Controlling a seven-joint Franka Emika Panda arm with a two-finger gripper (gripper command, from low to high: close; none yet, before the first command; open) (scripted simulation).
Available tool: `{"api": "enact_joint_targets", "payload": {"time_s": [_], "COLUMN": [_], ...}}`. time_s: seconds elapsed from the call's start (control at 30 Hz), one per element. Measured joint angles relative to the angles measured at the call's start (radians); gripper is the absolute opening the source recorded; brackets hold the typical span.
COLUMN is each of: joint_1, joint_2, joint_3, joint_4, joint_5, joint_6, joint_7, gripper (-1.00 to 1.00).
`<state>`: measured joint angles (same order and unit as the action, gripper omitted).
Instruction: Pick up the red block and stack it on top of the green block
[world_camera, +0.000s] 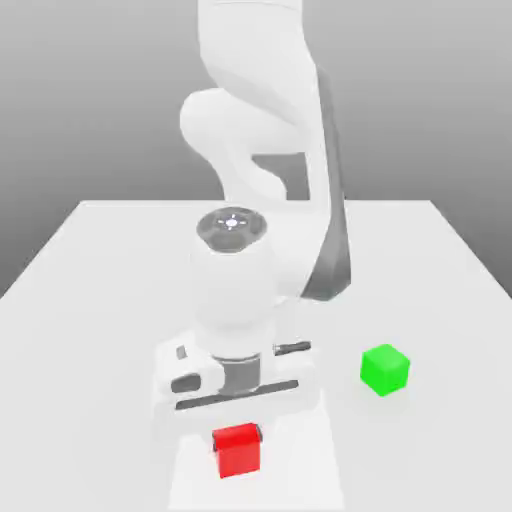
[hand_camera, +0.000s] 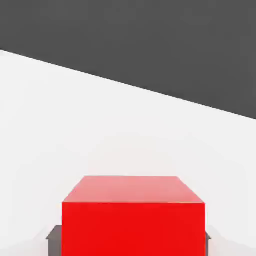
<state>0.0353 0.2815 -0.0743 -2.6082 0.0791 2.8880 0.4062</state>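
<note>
Jaws (hand_camera: 133, 241) closed on red block (hand_camera: 133, 227).

The end effector (world_camera: 237, 438) points straight down.

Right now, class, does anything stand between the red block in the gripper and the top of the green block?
Nothing visible stands between the red block and the green block; only bare tabletop separates them.
</note>
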Motion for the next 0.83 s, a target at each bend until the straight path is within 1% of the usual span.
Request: {"api": "enact_joint_targets", "payload": {"time_s": [0.13,0.17,0.2,0.3,0.5,0.57,0.73,0.77,0.83], "joint_1": [0.008,0.021,0.055,0.222,0.428,0.452,0.44,0.434,0.441], "joint_2": [-0.133,-0.169,-0.204,-0.312,-0.5,-0.47,-0.302,-0.275,-0.275], "joint_3": [-0.018,-0.002,0.023,0.093,0.199,0.218,0.225,0.225,0.225], "joint_4": [-0.02,-0.036,-0.058,-0.139,-0.299,-0.316,-0.315,-0.314,-0.314], "joint_5": [-0.042,-0.043,-0.038,-0.012,0.002,-0.009,-0.074,-0.09,-0.09], "joint_6": [-0.112,-0.132,-0.146,-0.173,-0.2,-0.153,0.013,0.04,0.039], "joint_7": [0.031,0.015,-0.016,-0.144,-0.372,-0.391,-0.355,-0.344,-0.344], "gripper": [-1.0,-1.0,-1.0,-1.0,-1.0,-1.0,-1.0,1.0,1.0]}}
